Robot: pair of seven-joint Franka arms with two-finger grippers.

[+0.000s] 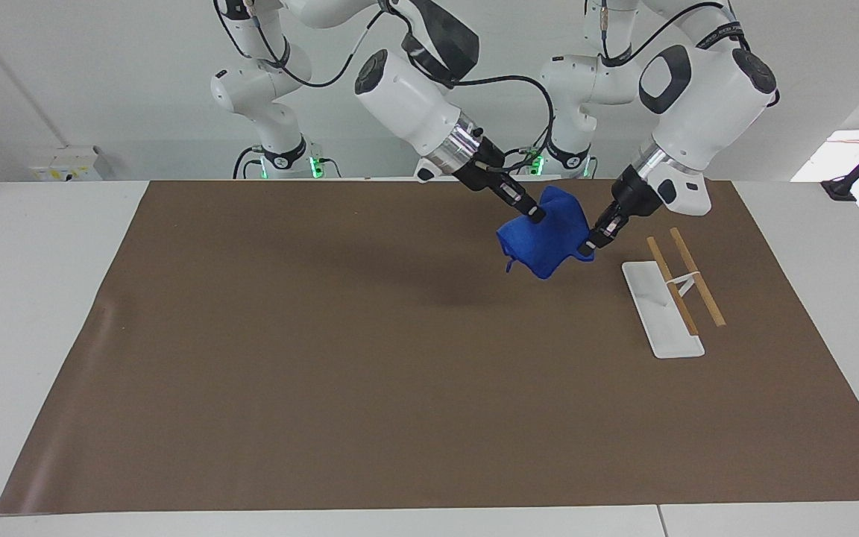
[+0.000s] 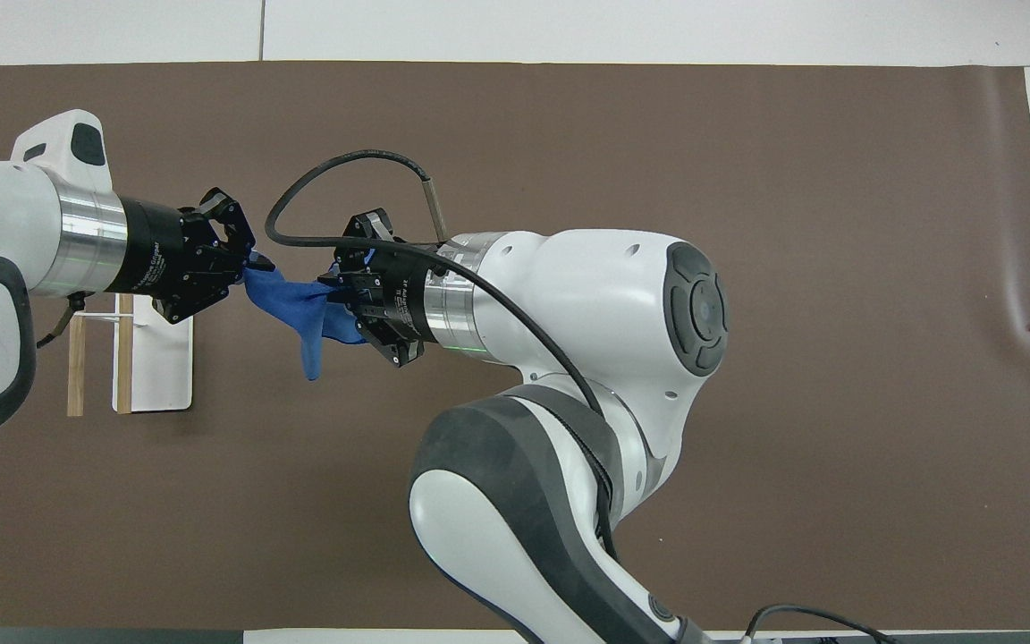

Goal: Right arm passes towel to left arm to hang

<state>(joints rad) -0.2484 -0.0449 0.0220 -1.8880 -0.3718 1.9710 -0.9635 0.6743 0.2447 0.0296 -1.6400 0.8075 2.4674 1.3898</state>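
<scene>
Writing: we see white print along the black body of each end effector in the overhead view, but we cannot read it.
Right end effector (image 1: 532,215): we see it closed on one upper corner of the towel (image 1: 545,239), pinching the blue cloth between its fingers; in the overhead view (image 2: 336,288) it sits at the cloth's end toward the right arm.
Left end effector (image 1: 588,247): we see its fingers drawn together on the towel's other corner, the one toward the left arm's end of the surface; in the overhead view (image 2: 242,264) the cloth runs straight out of its tips.
Towel: we find it up in the air, stretched between the two end effectors, with a loose fold hanging down below the right one (image 2: 309,349). It hangs over the brown mat (image 1: 370,358), about midway between the edge where the robots stand and the opposite edge, and toward the left arm's end.
Rack (image 1: 661,306): we see a white base with two wooden bars (image 1: 694,287) resting on the mat just beside the towel, toward the left arm's end; the left end effector is near its end farthest from the robots.
Surface (image 1: 34,298): white, with the mat covering most of it.
</scene>
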